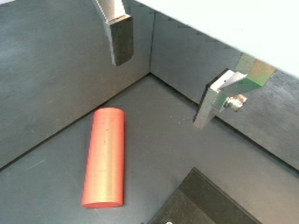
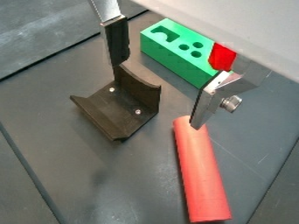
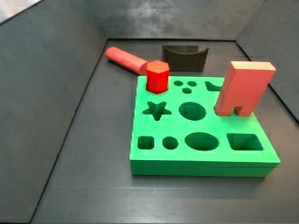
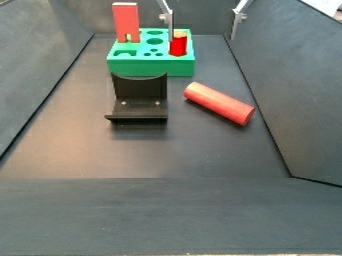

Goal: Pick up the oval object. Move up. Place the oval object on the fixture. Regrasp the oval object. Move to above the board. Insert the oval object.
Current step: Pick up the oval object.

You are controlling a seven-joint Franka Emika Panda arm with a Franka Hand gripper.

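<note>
The oval object (image 4: 218,103) is a smooth red rod lying flat on the dark floor beside the fixture (image 4: 138,100), apart from it. It also shows in both wrist views (image 1: 105,157) (image 2: 201,171) and in a side view (image 3: 125,59). The fixture (image 2: 117,109) is a small black block with a curved notch on top, standing just in front of the green board (image 4: 151,62) (image 3: 198,144). My gripper (image 2: 163,70) (image 1: 167,70) hangs open and empty high above the floor. In a side view only its fingertips (image 4: 167,12) show at the top edge.
A short red hexagonal peg (image 3: 156,77) and a tall salmon block (image 3: 243,87) stand in the board's holes. Dark grey walls (image 3: 70,61) enclose the floor on the sides and back.
</note>
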